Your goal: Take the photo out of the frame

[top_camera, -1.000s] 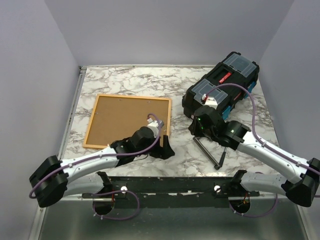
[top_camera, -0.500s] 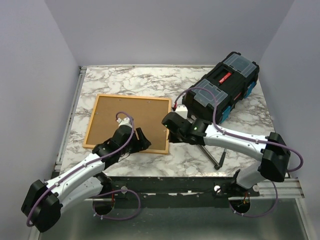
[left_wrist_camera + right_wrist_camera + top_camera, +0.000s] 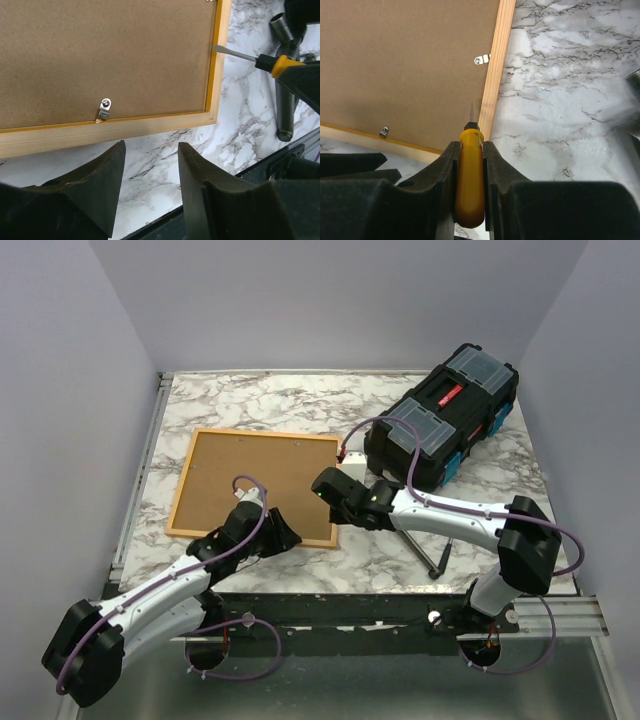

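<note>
Photo [image 3: 262, 480] still sits face-down in the frame [image 3: 100, 132], but I just swung the right gripper [image 3: 470, 145], clamped on a screwdriver [image 3: 470, 185], to its edge, left gripper [image 3: 150, 150] empty, half-open, so prying's probably next.

Marbled table [image 3: 250, 400], plain lavender walls [image 3: 330, 300], even light

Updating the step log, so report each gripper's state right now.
Left gripper: open, holding nothing.
Right gripper: closed on the yellow-handled screwdriver.
</note>
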`<state>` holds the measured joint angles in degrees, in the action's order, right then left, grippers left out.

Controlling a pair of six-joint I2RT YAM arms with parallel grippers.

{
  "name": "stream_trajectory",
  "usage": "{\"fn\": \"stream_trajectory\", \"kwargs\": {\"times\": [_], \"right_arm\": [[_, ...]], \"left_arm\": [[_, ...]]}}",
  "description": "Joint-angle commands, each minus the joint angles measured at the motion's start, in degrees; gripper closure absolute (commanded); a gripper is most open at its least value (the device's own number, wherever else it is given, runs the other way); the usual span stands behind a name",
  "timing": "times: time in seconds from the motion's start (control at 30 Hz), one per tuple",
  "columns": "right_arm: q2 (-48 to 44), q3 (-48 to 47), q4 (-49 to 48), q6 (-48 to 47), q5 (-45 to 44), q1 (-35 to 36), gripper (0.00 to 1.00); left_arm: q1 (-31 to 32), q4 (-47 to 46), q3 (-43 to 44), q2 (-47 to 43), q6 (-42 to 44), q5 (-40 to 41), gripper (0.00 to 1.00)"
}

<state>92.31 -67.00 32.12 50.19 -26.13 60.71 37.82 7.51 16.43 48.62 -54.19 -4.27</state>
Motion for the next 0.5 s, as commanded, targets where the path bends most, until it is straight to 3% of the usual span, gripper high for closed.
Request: {"fn": "stream_trajectory", "kwargs": {"times": [0.0,0.47], "right_arm": [[1.09,-0.1,-2.32,-0.63,-4.94,0.34,0.99],[3.56,0.66,-3.33,-1.89,-8.67,0.29,0.99]], "left_arm": [[-0.28,-2.49,0.44,-1.69,0.03,-1.41,0.55],[-0.27,-7.19,1.5,6.38,-0.19,-2.41,0.59]]}}
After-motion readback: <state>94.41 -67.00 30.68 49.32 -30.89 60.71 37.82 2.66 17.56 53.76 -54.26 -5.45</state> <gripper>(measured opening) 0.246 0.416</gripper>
